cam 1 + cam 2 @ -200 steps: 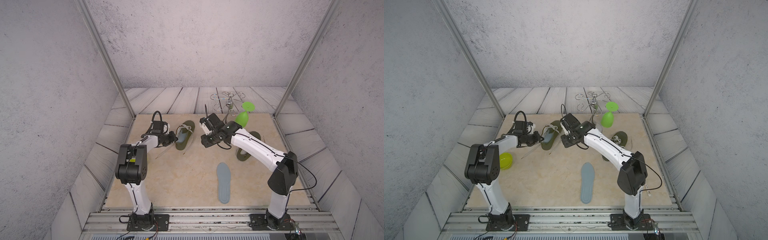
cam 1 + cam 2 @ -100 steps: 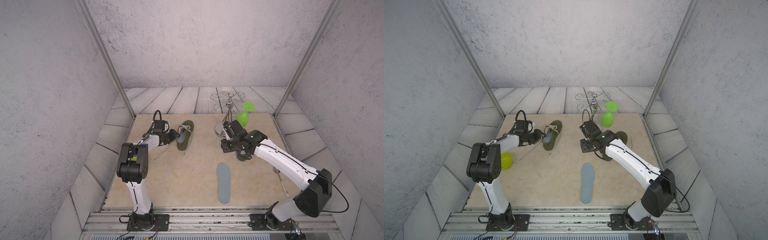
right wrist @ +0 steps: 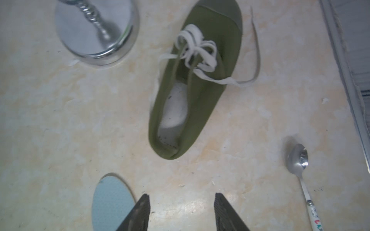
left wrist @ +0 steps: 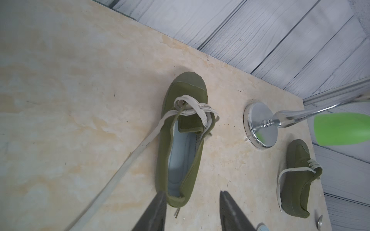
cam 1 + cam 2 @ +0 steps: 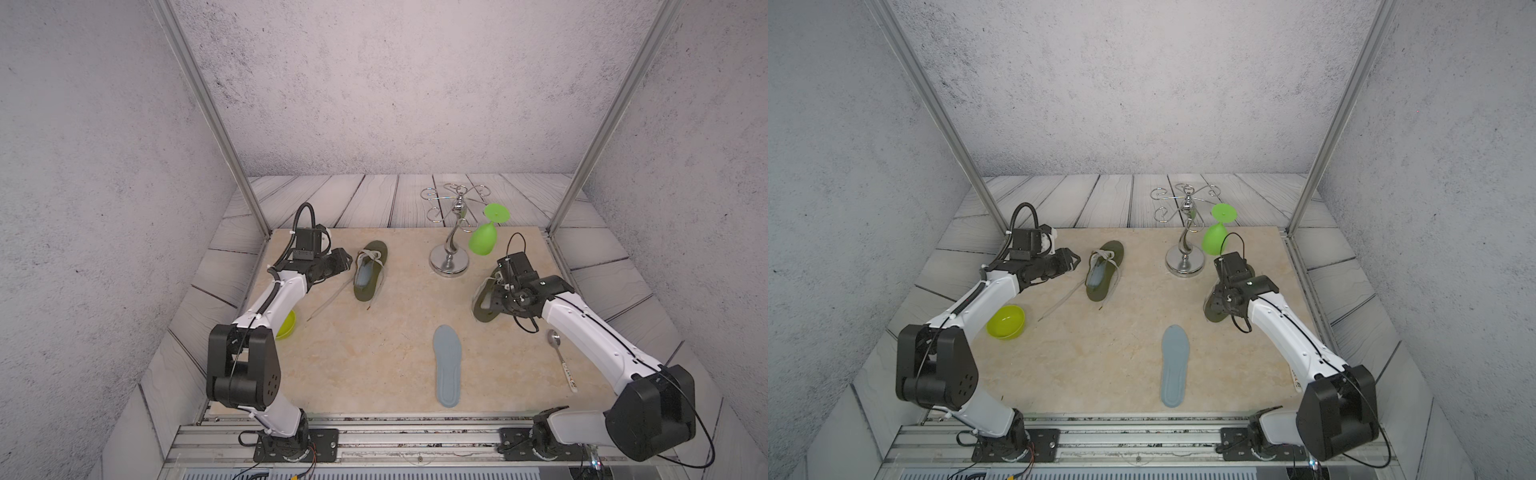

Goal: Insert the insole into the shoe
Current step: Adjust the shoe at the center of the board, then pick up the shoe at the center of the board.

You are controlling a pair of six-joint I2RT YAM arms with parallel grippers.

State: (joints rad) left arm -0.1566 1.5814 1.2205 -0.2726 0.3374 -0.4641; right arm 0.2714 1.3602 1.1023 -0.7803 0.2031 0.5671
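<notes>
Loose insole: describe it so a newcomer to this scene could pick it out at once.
On the beige tabletop, look toward the near edge, between the arm bases. The loose insole lies flat, touching nothing. Only it is a bluish foot shape outside a shoe; the other insole sits inside a green shoe.

Coloured marks on the spoon (image 3: pixel 297 158) handle; nothing legible.

A chrome stand (image 5: pixel 449 266) stood toward the back of the beige tabletop (image 5: pixel 374 353), a green glass (image 5: pixel 483 241) hanging upside down from it. A lime bowl (image 5: pixel 1005 322) sat near the left edge, and well apart from it, a spoon (image 5: pixel 554 339) (white patterned handle) lay near the right.
</notes>
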